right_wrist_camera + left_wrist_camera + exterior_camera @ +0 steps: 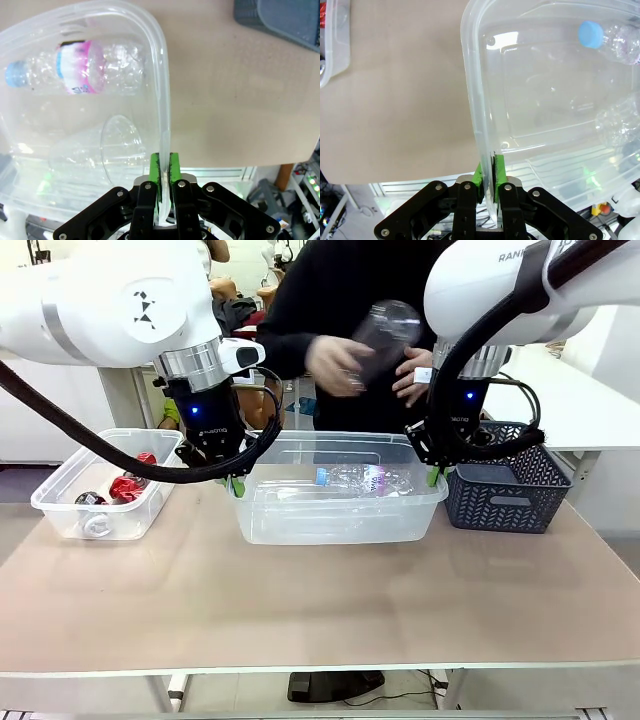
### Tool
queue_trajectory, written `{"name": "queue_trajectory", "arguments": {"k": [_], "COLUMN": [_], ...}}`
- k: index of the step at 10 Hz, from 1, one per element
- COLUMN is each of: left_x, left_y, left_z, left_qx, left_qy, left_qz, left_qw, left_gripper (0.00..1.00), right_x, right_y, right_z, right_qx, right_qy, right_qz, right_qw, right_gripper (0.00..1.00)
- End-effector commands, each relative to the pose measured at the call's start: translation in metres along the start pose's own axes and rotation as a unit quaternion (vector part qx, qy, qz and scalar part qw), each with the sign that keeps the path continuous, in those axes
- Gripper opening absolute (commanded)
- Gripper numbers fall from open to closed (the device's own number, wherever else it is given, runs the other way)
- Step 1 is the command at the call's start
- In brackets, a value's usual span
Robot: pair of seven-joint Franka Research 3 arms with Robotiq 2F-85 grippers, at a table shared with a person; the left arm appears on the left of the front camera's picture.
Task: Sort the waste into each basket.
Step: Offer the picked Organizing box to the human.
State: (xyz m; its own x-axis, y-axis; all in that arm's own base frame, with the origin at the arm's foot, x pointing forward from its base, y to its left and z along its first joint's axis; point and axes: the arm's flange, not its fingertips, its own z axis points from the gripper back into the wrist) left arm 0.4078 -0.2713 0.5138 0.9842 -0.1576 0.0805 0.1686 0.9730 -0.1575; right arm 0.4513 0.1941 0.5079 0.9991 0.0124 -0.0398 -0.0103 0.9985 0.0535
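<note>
Twice over in the front view, saw the large clear rounded plastic tub (300,525) pinched at its rim: at its left short end by the left gripper (234,483), at its right short end by the right gripper (434,476), both closed down on the wall. Found the tub's long axis running straight from one gripper to the other, across the beige table (320,610). Could not tell whether lifted or resting. Noted a clear crumpled plastic bottle with a pink label (350,478) lying lengthwise inside. Spotted a second clear plastic bottle (390,325) held in the person's hand (335,365), above and beyond the tub's far rim, roughly midway between the arms. Placed the small clear plastic tub (55,508), with red metal cans (128,487) in it, just left of the left gripper, and the dark grey lattice basket (505,498) just right of the right one.

Through the left wrist view, confirmed the left gripper (490,172) clamped on the tub's rim (472,100), green pads either side of the wall, with the blue-capped bottle (625,42) ahead and well off.

Through the right wrist view, saw likewise the right gripper (164,167) shut on the rim (162,75), the labelled bottle (85,70) lying crosswise beyond.

Judged the coming move to hinge on keeping both ends level beneath the held bottle.
</note>
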Motion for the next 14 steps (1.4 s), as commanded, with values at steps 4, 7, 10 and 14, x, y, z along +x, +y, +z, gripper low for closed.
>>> {"name": "queue_trajectory", "arguments": {"k": [4, 7, 10, 14], "left_x": [-0.0036, -0.0036, -0.0036, -0.0036], "left_y": [0.0002, 0.0002, 0.0002, 0.0002], "left_z": [0.0051, 0.0051, 0.0051, 0.0051], "left_qx": [0.006, 0.006, 0.006, 0.006], "left_qy": [-0.002, -0.002, -0.002, -0.002], "left_qz": [-0.008, -0.008, -0.008, -0.008], "left_qw": [1.000, 1.000, 1.000, 1.000], "left_gripper": [0.00, 0.00, 0.00, 0.00], "right_x": [0.0007, 0.0007, 0.0007, 0.0007], "right_y": [-0.0011, -0.0011, -0.0011, -0.0011], "right_z": [0.0020, 0.0020, 0.0020, 0.0020], "right_qx": [0.004, 0.004, 0.004, 0.004], "right_qy": [-0.003, -0.003, -0.003, -0.003], "right_qz": [-0.003, -0.003, -0.003, -0.003], "right_qw": [1.000, 1.000, 1.000, 1.000], "right_gripper": [0.00, 0.00, 0.00, 0.00]}}
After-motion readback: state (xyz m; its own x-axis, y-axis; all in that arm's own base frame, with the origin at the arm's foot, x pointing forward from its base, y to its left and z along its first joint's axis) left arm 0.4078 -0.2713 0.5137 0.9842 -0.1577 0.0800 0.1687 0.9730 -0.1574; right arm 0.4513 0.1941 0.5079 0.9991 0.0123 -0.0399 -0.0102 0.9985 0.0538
